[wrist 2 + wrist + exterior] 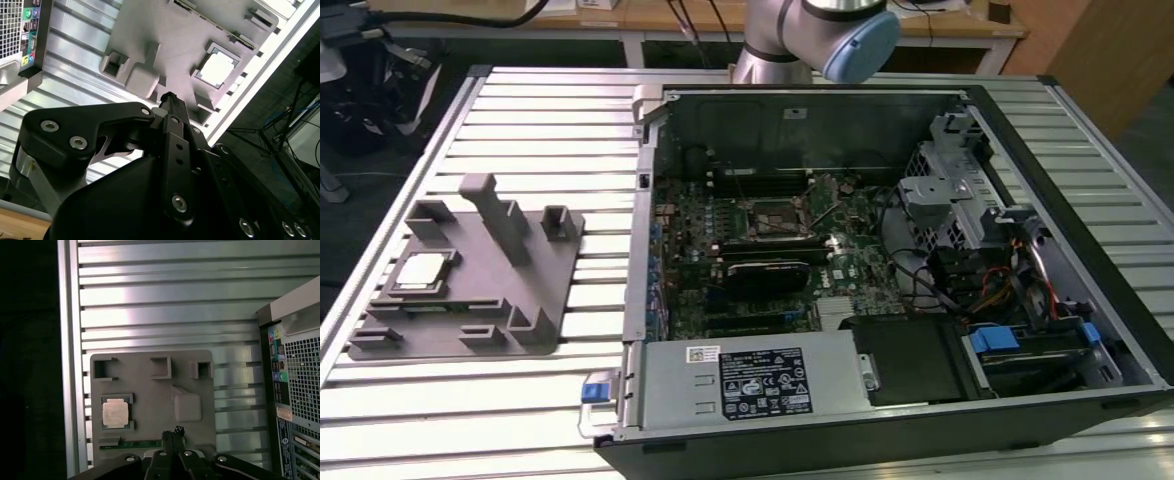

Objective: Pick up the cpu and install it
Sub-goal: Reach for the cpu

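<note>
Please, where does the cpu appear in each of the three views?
Exterior view: the cpu lies in a recess of the grey holder, at the exterior view's left.
First wrist view: the cpu sits in that recess of the grey holder.
Second wrist view: the cpu sits in the same recess.
Shared landmark: the grey holder.

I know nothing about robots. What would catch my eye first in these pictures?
The open computer case on the slatted metal table dominates the exterior view, its green circuit board laid bare. On that view's left, a grey holder carries the cpu, a shiny silver square. The robot arm rises beyond the case at the top of that view.
</note>
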{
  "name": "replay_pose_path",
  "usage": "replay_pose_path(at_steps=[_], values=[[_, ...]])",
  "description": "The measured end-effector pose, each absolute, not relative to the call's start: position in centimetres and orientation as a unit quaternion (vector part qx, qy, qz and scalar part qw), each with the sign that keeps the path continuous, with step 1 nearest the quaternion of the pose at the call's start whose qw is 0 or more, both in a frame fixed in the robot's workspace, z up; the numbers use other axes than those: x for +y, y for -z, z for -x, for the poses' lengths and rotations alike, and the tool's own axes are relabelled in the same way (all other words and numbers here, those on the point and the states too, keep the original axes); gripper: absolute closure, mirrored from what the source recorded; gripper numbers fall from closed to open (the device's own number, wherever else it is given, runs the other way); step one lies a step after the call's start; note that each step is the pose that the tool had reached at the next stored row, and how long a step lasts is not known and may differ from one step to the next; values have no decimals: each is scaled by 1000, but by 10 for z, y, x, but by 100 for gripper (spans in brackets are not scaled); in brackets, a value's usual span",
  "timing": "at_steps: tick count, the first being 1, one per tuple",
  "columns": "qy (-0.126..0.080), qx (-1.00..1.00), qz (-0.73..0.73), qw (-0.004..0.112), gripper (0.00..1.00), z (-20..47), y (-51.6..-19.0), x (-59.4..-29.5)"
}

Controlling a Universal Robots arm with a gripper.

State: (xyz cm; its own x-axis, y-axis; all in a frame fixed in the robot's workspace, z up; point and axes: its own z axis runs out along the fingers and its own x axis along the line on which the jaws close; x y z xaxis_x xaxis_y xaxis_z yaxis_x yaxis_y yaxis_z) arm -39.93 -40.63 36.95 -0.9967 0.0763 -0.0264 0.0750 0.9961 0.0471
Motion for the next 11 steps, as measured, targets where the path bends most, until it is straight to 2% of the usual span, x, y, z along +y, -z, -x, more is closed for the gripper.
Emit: replay_pose_path(at_steps=[11], values=[[-23,999,-38,14,89,409,-358,-409]])
